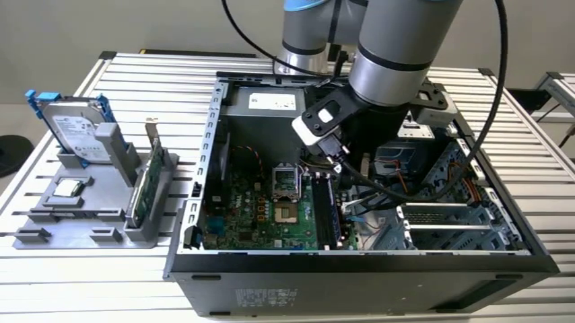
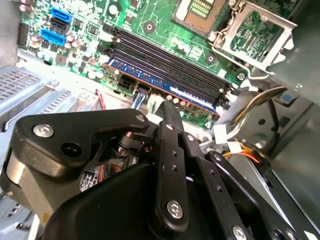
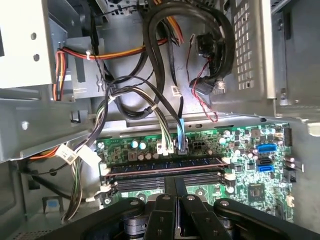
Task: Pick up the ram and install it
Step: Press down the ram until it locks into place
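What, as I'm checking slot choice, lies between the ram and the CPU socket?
Empty black memory slots lie between the ram and the CPU socket, seen in the second wrist view.

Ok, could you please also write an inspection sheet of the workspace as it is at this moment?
Surface: slatted metal table, carrying an open computer case.
Job's things: the ram stands in the motherboard slot nearest the board's edge; whether it is latched cannot be told.
Clutter: grey holder at the exterior view's left, with a hard drive and a green card.
Grippers: gripper inside the case, fingers together, just above the ram.
Cables: wire bundle beside the slots; black cable hanging along the arm.
Surroundings: a second slatted table at the exterior view's right.
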`<state>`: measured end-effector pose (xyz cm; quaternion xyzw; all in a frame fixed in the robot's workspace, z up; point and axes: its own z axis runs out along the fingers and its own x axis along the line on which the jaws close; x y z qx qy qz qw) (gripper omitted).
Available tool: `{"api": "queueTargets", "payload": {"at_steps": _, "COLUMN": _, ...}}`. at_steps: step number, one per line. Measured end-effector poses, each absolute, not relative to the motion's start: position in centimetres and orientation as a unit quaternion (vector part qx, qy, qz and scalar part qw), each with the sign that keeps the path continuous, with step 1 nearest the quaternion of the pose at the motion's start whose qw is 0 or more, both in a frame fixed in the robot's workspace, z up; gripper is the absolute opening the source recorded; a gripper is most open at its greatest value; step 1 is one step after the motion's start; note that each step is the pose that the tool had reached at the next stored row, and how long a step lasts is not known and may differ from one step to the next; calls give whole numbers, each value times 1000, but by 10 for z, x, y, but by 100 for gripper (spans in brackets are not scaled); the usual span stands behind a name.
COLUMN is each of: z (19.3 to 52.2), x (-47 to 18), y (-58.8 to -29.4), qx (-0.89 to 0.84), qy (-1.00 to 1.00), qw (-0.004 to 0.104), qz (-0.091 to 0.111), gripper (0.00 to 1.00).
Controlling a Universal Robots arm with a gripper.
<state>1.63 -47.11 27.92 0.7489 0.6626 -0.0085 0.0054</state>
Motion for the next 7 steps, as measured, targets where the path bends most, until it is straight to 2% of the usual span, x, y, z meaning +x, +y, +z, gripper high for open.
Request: {"api": "queueTargets", "payload": {"at_steps": 7, "z": 279, "x": 16, "y": -471, "qx": 749, "qy": 663, "qw": 4, "qz": -10, "gripper": 0}}
